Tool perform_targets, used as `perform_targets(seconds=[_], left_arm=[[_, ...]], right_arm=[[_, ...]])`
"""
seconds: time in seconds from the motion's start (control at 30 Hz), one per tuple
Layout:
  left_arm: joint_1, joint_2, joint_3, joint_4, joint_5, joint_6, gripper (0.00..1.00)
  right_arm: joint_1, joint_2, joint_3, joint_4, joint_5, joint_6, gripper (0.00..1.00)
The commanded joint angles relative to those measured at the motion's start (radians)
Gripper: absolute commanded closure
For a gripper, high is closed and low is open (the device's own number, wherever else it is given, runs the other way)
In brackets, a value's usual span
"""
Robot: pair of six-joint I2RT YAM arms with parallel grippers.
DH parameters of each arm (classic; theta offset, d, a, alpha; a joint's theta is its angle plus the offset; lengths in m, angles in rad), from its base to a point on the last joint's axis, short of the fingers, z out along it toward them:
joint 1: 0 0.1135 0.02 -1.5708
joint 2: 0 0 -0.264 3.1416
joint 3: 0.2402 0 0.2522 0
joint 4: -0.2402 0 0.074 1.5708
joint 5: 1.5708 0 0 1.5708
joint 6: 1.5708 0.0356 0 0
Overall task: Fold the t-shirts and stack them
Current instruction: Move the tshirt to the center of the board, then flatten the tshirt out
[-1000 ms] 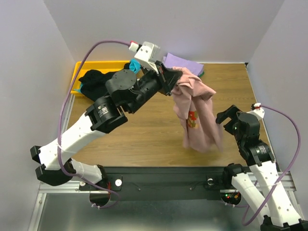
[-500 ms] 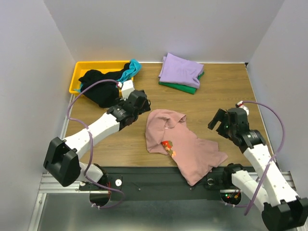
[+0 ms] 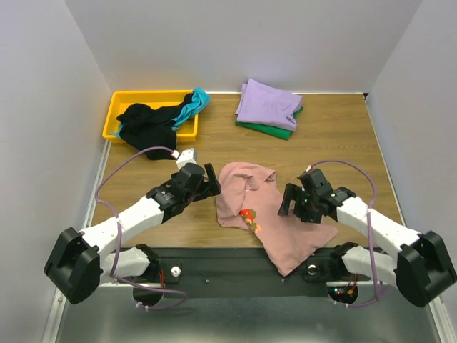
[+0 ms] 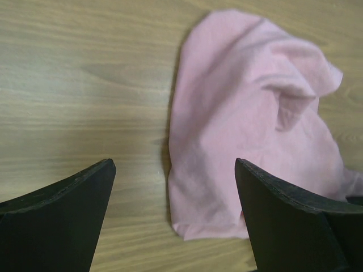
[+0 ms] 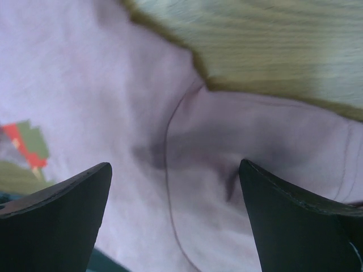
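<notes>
The pink t-shirt [image 3: 260,218] lies rumpled on the wooden table [image 3: 343,143], slanting from far-left to near-right, between my claws. My left claw [image 3: 213,181] is just beside its left edge. My right claw [image 3: 294,194] is over its right side. Both gape wide and hold nothing. The cloth is soft and wrinkly.

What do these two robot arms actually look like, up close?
The left arm and right arm are white tubes joined by chunky black joints. A thin purple cable loops along each one to the wrist. The jaws are plain black, tapering wedges, with no visible markings.
</notes>
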Motion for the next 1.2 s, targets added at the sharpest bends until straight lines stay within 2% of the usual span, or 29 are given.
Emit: perform_targets(seconds=[0.0,0.13,0.37,0.47,0.6,0.73,0.83,1.0,1.17], left_arm=[[-0.007,-0.033,-0.045,0.091,0.116,0.033,0.02],[-0.015,-0.055,-0.094,0.128,0.175,0.059,0.01],[-0.021,0.006,-0.136,0.207,0.235,0.051,0.02],[-0.021,0.029,-0.146,0.214,0.238,0.05,0.06],[-0.033,0.043,-0.162,0.22,0.279,0.04,0.11],[-0.062,0.039,-0.183,0.234,0.265,0.02,0.11],[-0.068,0.066,-0.177,0.242,0.261,0.014,0.11],[-0.096,0.108,-0.174,0.292,0.273,0.01,0.23],[-0.128,0.176,-0.159,0.331,0.264,0.01,0.3]], right_arm=[[0.002,0.073,0.016,0.116,0.151,0.091,0.0],[0.002,0.213,0.082,0.159,0.271,0.1,0.0],[-0.052,0.501,0.186,0.271,0.281,0.068,0.0],[-0.081,0.584,0.264,0.32,0.31,0.042,0.0],[-0.083,0.614,0.37,0.337,0.276,0.009,0.0],[-0.083,0.543,0.398,0.332,0.279,-0.038,0.0],[-0.083,0.366,0.337,0.325,0.276,-0.041,0.0],[-0.083,0.125,0.19,0.216,0.301,0.023,0.0],[-0.084,-0.05,0.067,0.085,0.264,0.106,0.0]])
